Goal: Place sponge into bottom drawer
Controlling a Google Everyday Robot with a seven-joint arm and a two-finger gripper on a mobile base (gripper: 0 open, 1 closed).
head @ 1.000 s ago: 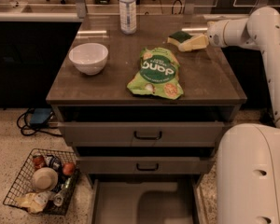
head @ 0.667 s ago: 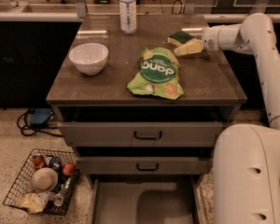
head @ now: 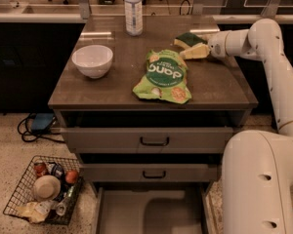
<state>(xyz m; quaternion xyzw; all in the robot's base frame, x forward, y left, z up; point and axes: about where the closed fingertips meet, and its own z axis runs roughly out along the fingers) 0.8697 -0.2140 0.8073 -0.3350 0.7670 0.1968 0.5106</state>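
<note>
The sponge [head: 187, 39], dark green on top with a yellow layer under it, lies on the countertop at the back right, just behind the green snack bag [head: 164, 76]. My gripper [head: 194, 51] reaches in from the right and sits right beside the sponge, at its right end, low over the counter. The bottom drawer [head: 122, 213] is pulled open at floor level below the two upper drawers; its grey floor shows.
A white bowl [head: 92, 60] stands at the counter's left and a water bottle [head: 133, 9] at the back. A wire basket [head: 41, 189] of items sits on the floor to the left. My white base [head: 261, 184] stands at the drawer's right.
My gripper has moved left along the back of the counter, closing in on the sponge. The sponge, bag and drawer have not moved.
</note>
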